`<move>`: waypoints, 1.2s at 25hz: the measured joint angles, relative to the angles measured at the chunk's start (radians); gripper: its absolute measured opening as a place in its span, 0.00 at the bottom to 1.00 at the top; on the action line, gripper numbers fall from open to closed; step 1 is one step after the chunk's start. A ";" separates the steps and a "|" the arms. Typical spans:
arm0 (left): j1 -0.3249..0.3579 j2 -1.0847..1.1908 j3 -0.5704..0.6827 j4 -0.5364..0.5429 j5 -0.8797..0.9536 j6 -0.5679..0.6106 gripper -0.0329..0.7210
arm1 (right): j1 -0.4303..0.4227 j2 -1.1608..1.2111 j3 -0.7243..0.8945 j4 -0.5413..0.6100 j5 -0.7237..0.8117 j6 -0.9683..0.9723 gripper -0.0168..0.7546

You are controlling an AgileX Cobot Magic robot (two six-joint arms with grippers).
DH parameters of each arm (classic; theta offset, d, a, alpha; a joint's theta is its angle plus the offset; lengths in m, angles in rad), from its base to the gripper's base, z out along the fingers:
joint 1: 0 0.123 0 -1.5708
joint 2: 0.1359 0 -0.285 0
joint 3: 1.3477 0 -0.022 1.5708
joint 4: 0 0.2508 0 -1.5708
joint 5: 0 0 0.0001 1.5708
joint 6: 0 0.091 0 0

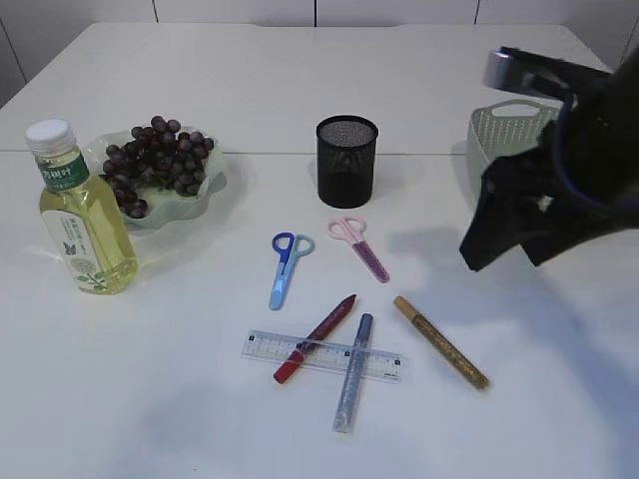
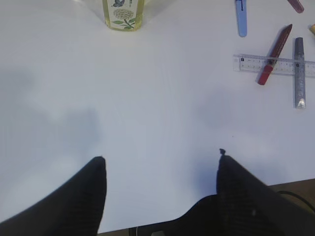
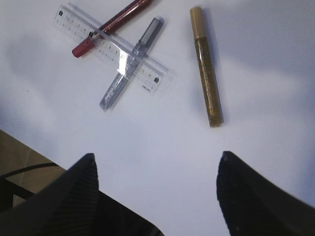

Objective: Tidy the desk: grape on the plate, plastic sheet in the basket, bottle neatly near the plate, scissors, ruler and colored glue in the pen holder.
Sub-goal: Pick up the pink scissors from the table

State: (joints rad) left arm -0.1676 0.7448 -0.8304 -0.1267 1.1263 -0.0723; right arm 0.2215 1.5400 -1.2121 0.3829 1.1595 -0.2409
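**Ana:** White counter (image 1: 300, 90) fills the exterior view. What sits on it?

**Ben:** At left, a bottle (image 1: 80, 210) of yellow liquid stands upright just beside a pale green plate (image 1: 205, 198) heaped with grapes (image 1: 155, 160). A black mesh pen holder (image 1: 346, 160) stands at upper centre, empty from what shows. Below it lie blue scissors (image 1: 287, 264) and pink scissors (image 1: 357, 244). Lower centre, a clear ruler (image 1: 321, 355) lies over a red glue pen (image 1: 315, 337) and a silver glue pen (image 1: 353, 371); a gold glue pen (image 1: 440, 341) lies apart at right. A green basket (image 1: 499, 135) is at upper right, partly behind the right arm (image 1: 559, 190).

**Ana:** Left wrist view?

**Ben:** The left tool (image 2: 161, 160) hangs spread over bare counter, empty. Bottle base at the top edge, ruler at upper right.

**Ana:** Right wrist view?

**Ben:** The right tool (image 3: 156, 160) is spread too, holding nothing. Ruler, red and silver pens upper left, gold pen upper centre.
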 joint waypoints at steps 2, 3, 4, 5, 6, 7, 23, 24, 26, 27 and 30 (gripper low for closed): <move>0.000 0.000 0.000 0.000 0.000 0.000 0.71 | 0.020 0.076 -0.093 -0.022 0.020 0.017 0.75; 0.000 0.000 0.000 0.000 0.000 0.000 0.71 | 0.030 0.108 -0.136 -0.036 0.033 0.031 0.75; 0.000 0.000 0.000 0.000 0.000 0.000 0.71 | 0.043 0.153 -0.190 -0.054 0.045 0.043 0.75; 0.000 0.000 0.000 0.000 0.000 0.000 0.71 | 0.055 0.193 -0.245 -0.076 0.052 0.056 0.75; 0.000 0.000 0.000 0.000 0.000 0.000 0.71 | 0.066 0.227 -0.291 -0.095 0.057 0.065 0.75; 0.000 0.000 0.000 0.000 0.000 0.000 0.71 | 0.076 0.261 -0.345 -0.119 0.059 0.077 0.75; 0.000 0.000 0.000 0.012 0.031 0.000 0.71 | 0.153 0.699 -0.733 -0.209 0.064 0.131 0.75; 0.000 0.000 0.000 0.015 0.032 0.000 0.70 | 0.153 0.715 -0.750 -0.214 0.064 0.133 0.75; 0.000 0.000 0.000 0.016 0.036 0.000 0.69 | 0.153 0.750 -0.783 -0.223 0.064 0.138 0.75; 0.000 0.000 0.000 0.017 0.038 0.000 0.68 | 0.153 0.763 -0.800 -0.223 0.064 0.140 0.75; 0.000 0.000 0.000 0.017 0.039 0.000 0.67 | 0.153 0.803 -0.836 -0.225 0.064 0.144 0.75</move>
State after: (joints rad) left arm -0.1676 0.7448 -0.8304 -0.1092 1.1650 -0.0723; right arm 0.3748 2.3431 -2.0480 0.1581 1.2231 -0.0971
